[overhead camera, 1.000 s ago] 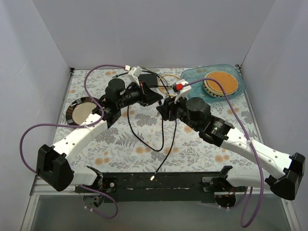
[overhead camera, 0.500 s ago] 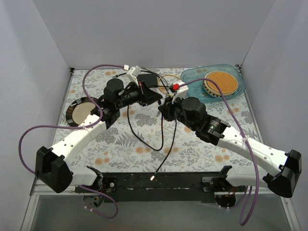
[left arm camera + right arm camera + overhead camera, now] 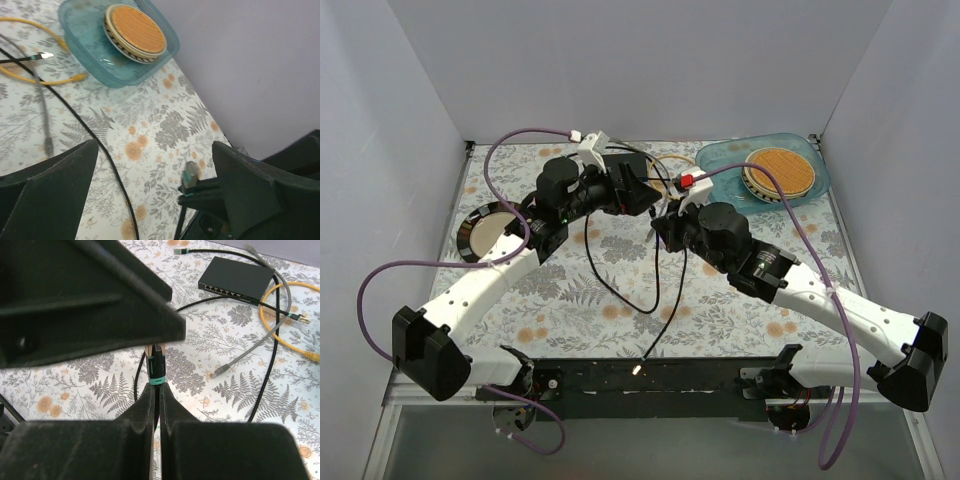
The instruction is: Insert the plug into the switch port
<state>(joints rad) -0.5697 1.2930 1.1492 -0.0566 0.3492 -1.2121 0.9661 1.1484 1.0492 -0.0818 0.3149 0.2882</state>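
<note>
The plug (image 3: 156, 367), black with a teal band, stands pinched between the fingertips of my right gripper (image 3: 156, 385), which is shut on it, and its black cable trails down to the table. In the left wrist view the same plug (image 3: 190, 172) shows between the wide-spread fingers of my left gripper (image 3: 155, 147), which is open and not touching it. Both grippers meet over the table's middle: left gripper (image 3: 638, 192), right gripper (image 3: 661, 226). The flat black switch (image 3: 237, 277) lies beyond, its row of ports (image 3: 225, 291) facing the right wrist camera. From above, the switch (image 3: 628, 160) is partly hidden by the left wrist.
A blue tray (image 3: 720, 158) holding a round wicker coaster (image 3: 778, 172) sits at the back right. A dark plate (image 3: 490, 228) lies at the left. A yellow cable (image 3: 295, 345), a grey cable (image 3: 250, 350) and a black cable (image 3: 620, 290) lie loose on the floral cloth.
My left gripper has opened wide and let go of the plug. My right gripper has shut on the plug and now holds it alone.
</note>
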